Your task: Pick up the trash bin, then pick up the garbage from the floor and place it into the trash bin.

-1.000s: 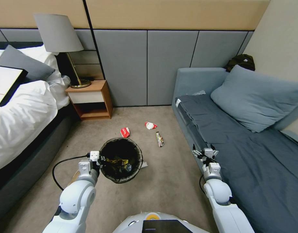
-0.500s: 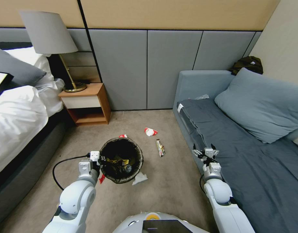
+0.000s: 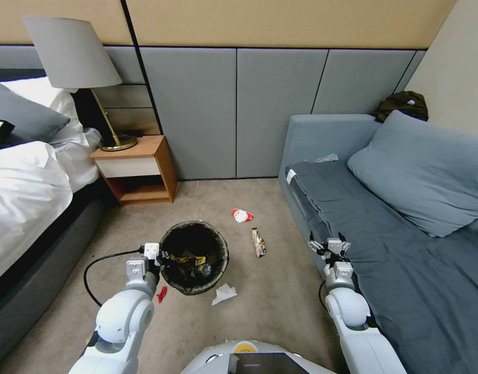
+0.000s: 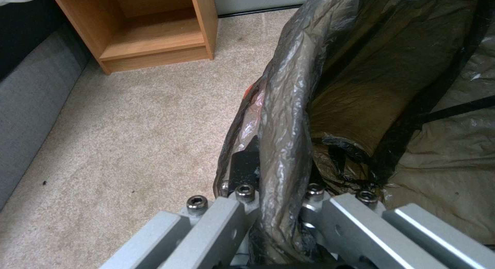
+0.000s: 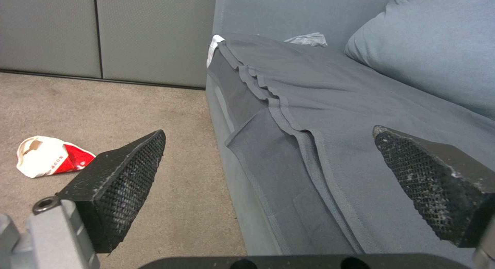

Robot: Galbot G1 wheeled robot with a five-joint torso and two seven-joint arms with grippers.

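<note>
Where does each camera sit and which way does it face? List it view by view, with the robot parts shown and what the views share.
Head view: on the head, looking forward and down at the carpet between bed and sofa; both arms show, left gripper on the bin, right gripper open over the sofa edge.
Left wrist view: on the left wrist, facing the bin's liner and the nightstand; its fingers clamp the rim.
Right wrist view: on the right wrist, facing the sofa; its fingers are spread.
Shared: the red-and-white packet, in head and right wrist views.
</note>
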